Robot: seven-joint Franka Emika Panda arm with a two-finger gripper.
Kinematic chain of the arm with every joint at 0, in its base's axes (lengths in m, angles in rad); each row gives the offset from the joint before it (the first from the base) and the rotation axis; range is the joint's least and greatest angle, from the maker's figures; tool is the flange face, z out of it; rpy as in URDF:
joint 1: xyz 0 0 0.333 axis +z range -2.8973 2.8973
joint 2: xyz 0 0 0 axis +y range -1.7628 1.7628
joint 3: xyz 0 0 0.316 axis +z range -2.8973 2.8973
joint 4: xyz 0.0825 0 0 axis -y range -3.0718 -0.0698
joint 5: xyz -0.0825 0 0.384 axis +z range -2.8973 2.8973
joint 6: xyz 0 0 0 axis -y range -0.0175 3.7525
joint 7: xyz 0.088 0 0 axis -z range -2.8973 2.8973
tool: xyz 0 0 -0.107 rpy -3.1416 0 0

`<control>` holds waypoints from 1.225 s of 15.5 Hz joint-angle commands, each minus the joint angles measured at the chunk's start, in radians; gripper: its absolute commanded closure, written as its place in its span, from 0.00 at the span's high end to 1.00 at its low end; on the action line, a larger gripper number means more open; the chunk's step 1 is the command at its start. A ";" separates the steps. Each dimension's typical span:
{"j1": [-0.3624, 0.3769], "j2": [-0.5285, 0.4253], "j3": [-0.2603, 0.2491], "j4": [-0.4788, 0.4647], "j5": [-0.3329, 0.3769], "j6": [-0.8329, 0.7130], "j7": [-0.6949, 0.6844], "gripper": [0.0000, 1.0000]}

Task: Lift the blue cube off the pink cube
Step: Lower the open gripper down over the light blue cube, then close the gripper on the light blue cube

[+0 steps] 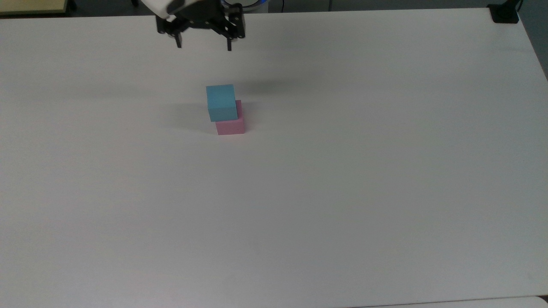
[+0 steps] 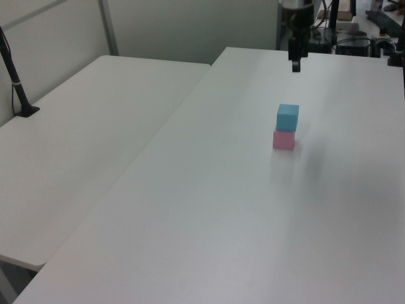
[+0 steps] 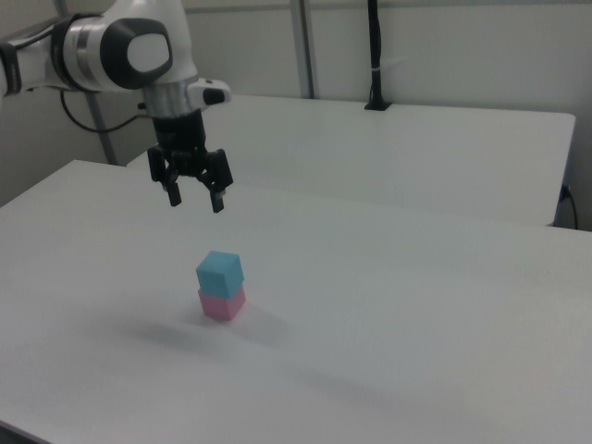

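A: Starting at the top view's left, what are you failing to make out?

B: You are looking at the claw [image 1: 203,45] near the desk's [image 1: 342,192] far edge, with the arm above it running out past the frame's top. In the left view the claw [image 2: 295,66] is reading as a single dark stub, fingers lined up behind each other.

A: And its state?

B: Its two fingers are standing apart, gripping nothing, hanging in the air well apart from the stack; the right view is showing the claw [image 3: 195,201] up and to the left of the cubes.

A: Count for you?

B: One blue cube [image 1: 221,102] is sitting on one pink cube [image 1: 230,125], slightly offset, covering most of the pink top. A second desk [image 2: 76,145] is adjoining in the left view.
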 commanded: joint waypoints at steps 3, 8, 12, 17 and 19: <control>0.038 0.030 -0.004 -0.120 0.010 0.161 -0.044 1.00; 0.024 0.056 -0.004 -0.203 -0.010 0.244 -0.141 1.00; 0.024 0.104 -0.004 -0.249 -0.022 0.345 -0.133 1.00; 0.027 0.118 -0.004 -0.238 -0.019 0.381 -0.112 0.19; 0.010 0.079 -0.018 -0.176 0.007 0.303 -0.161 0.11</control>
